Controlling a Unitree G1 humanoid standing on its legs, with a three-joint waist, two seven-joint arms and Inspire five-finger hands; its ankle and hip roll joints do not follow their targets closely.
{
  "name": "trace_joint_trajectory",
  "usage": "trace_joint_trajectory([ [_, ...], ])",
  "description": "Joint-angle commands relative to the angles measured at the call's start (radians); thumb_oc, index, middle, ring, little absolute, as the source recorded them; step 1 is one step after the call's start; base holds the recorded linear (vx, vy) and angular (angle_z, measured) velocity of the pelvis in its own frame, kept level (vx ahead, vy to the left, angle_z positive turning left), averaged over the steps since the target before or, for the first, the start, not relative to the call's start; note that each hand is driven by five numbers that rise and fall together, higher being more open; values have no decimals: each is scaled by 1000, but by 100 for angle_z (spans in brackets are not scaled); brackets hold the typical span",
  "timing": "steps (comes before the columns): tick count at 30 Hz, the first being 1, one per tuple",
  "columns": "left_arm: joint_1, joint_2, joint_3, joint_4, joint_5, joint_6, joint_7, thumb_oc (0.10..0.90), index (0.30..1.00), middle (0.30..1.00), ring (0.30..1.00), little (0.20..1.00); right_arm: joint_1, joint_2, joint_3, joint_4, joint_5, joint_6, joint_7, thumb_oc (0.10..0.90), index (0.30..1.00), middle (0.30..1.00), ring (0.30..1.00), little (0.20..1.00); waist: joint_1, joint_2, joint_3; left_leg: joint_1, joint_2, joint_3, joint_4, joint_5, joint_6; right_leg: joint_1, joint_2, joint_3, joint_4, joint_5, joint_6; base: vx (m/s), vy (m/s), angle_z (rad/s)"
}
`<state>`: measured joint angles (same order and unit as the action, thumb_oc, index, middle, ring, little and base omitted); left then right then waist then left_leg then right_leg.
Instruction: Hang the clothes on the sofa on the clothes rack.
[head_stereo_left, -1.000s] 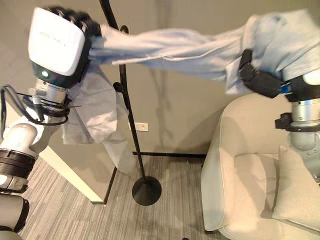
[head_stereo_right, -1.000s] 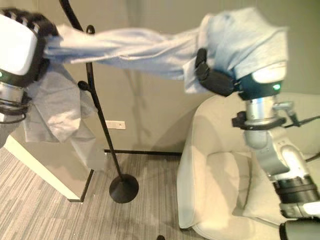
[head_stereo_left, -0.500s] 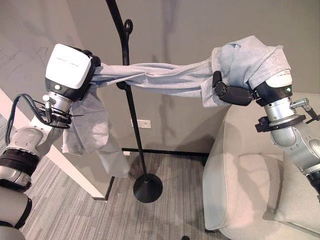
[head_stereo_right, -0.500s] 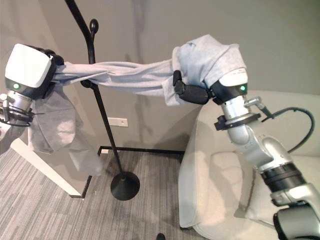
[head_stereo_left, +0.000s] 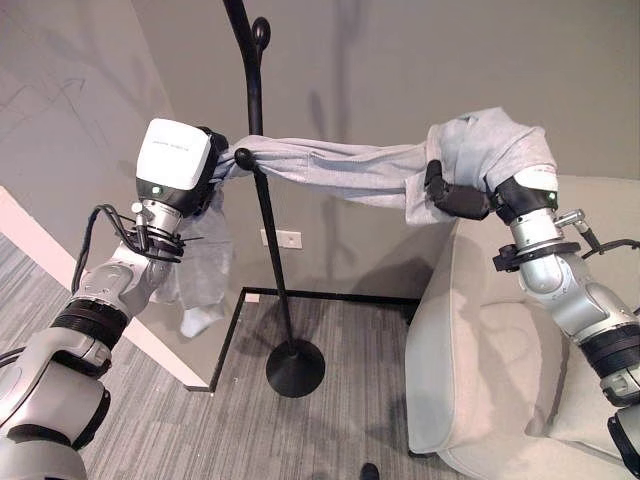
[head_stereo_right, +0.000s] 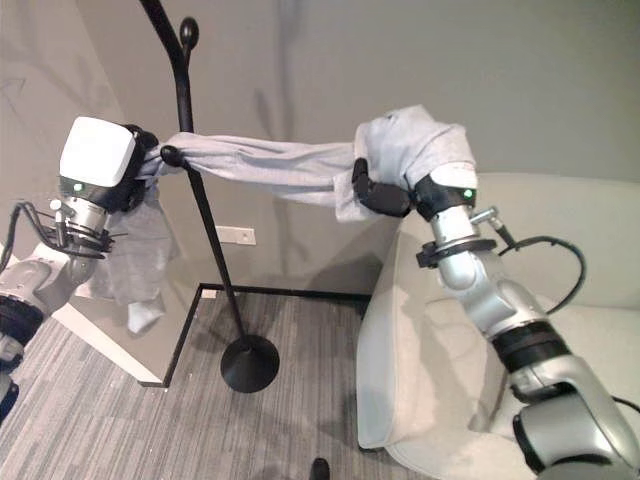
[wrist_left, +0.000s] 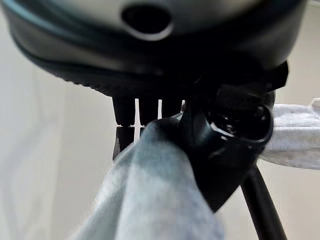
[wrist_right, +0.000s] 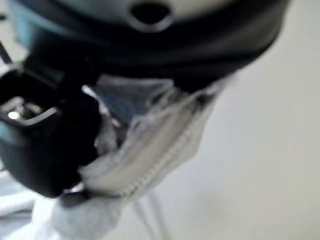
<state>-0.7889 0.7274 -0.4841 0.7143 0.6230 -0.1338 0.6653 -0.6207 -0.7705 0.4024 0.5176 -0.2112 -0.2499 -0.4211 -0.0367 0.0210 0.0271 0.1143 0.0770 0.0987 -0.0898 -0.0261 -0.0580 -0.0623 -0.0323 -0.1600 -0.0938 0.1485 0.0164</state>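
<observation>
No text, number or sign can be read. The white cover on the back of the left hand (head_stereo_left: 176, 165) carries a faint grey line of print, too small to make out.

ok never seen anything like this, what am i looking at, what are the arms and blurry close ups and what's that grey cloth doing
This is a humanoid robot with two silver-grey arms ending in dark fingered hands. The two wide pictures come from a stereo camera on its head, looking down; the two close-ups come from cameras on its wrists, so each shows its own hand from very near.

The left hand and the right hand each have fingers curled round one light grey garment, stretched between them. Part of it drapes over the right hand, and one end hangs below the left hand. The cloth lies against the tall black metal coat rack, by one of its knobbed pegs. The rack's round base stands on grey striped carpet. To the robot's right sits a cream upholstered sofa, with a cushion on its seat.
</observation>
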Motion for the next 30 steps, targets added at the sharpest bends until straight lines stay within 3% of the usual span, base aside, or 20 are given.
trace_joint_trajectory([
  [1,57,67,87,225,-52,112,-35,400,300,300,300,300,41,-10,-111,178,73,111,-9,400,300,300,300,300,9,-63,-28,-71,5,-10,3,6,-18,86,-76,28,8,-124,118,-15,-15,7],
  [4,143,-30,117,237,-87,96,-33,400,300,300,300,300,94,84,-95,145,72,95,8,400,300,300,300,300,7,-67,-20,-75,7,-8,3,6,-19,80,-73,33,7,-126,114,2,-25,5],
  [7,264,-149,205,140,-173,74,-6,400,300,300,300,300,191,185,-101,23,85,68,33,400,300,300,300,300,7,-71,-16,-70,11,-3,3,4,-18,83,-71,37,7,-133,107,12,-41,-2],
  [8,325,-192,253,61,-226,54,14,431,347,347,347,347,235,225,-101,-49,99,53,48,400,300,300,300,300,8,-73,-16,-66,13,-1,3,2,-19,85,-69,38,7,-135,104,-1,-40,-3],
  [9,360,-217,280,15,-261,34,24,756,834,834,834,834,259,247,-102,-88,117,39,57,400,300,300,300,300,8,-73,-15,-64,14,0,3,1,-18,87,-69,40,7,-135,102,0,-39,-6],
  [10,390,-233,303,-19,-292,15,26,800,900,900,900,900,279,263,-103,-121,127,32,66,400,300,300,300,300,9,-73,-15,-61,14,1,3,1,-18,88,-68,41,7,-136,102,0,0,0],
  [13,443,-282,330,-87,-389,-41,7,800,900,900,900,900,318,290,-103,-176,149,13,80,400,300,300,300,300,10,-73,-15,-57,15,2,3,1,-17,93,-67,41,7,-136,101,2,-8,-2],
  [16,539,-400,363,-178,-675,-137,-54,800,900,900,900,900,370,327,-76,-240,147,6,105,400,300,300,300,300,14,-69,-13,-50,15,1,3,3,-14,99,-66,41,7,-133,98,0,0,0],
  [19,647,-475,378,-235,-961,-227,-182,800,900,900,900,900,415,349,-56,-255,133,11,123,400,300,300,300,300,20,-64,-13,-48,15,-2,3,5,-12,102,-66,39,7,-133,96,0,0,0],
  [25,777,-539,341,-171,-1112,-231,-321,800,900,900,900,900,507,397,-20,-184,108,22,134,400,300,300,300,300,34,-56,-14,-43,13,-9,3,7,-8,114,-66,31,7,-138,96,-4,-1,1],
  [30,819,-556,312,-89,-1118,-206,-354,800,900,900,900,900,518,426,3,-85,104,45,124,400,300,300,300,300,44,-48,-8,-48,9,-17,3,11,-6,119,-70,23,7,-137,97,-34,5,2],
])
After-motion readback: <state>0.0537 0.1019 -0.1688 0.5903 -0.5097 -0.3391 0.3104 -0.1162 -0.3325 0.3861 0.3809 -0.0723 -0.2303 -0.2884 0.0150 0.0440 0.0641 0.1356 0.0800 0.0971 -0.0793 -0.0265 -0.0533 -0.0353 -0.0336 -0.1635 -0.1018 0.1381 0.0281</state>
